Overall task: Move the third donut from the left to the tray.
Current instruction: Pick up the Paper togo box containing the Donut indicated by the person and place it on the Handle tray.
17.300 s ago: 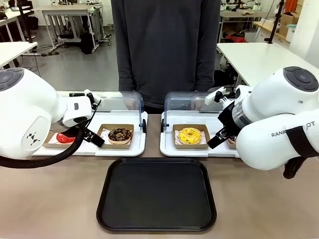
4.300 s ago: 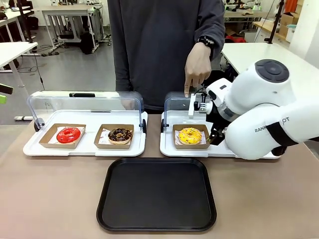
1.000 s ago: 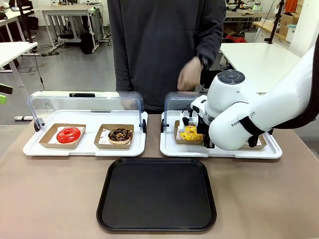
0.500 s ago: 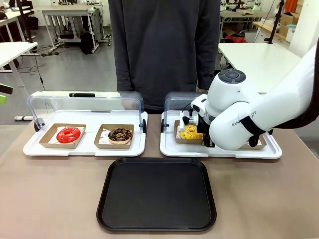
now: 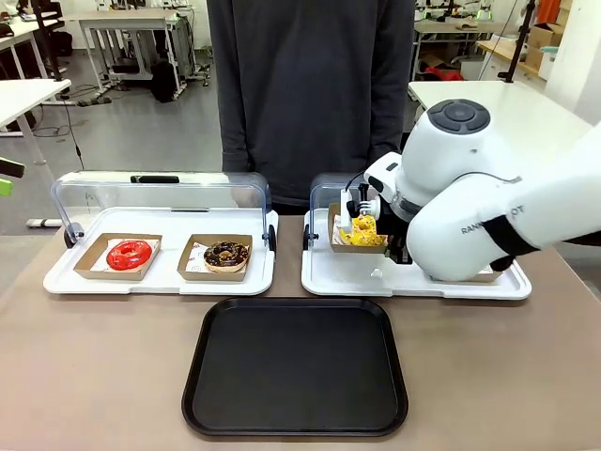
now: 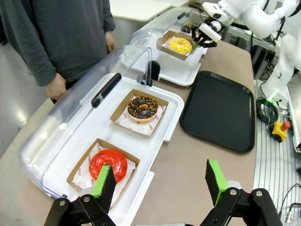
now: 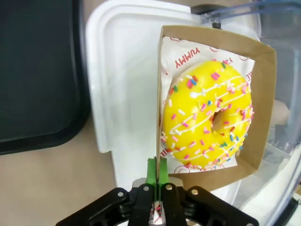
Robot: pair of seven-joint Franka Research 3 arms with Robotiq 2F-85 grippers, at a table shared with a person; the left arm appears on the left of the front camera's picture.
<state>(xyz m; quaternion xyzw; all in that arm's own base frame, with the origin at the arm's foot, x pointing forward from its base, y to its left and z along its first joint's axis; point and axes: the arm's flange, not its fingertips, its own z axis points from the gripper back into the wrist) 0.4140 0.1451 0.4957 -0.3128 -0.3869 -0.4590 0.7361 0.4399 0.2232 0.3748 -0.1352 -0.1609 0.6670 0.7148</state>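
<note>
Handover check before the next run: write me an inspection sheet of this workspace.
Surface: brown table, black tray in front.
Job's things: yellow donut in its cardboard holder, tilted and lifted off the right white tray; black tray has nothing on it.
Clutter: red donut and chocolate donut in holders on the left white tray; clear lids open.
Grippers: right pincer shut on the holder's edge; left pincer open, holding nothing.
Cables: black cable beside the table.
Surroundings: person standing at the far side; other tables behind.

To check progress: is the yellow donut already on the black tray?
No, the yellow donut is above the white tray; the black tray is bare.
</note>
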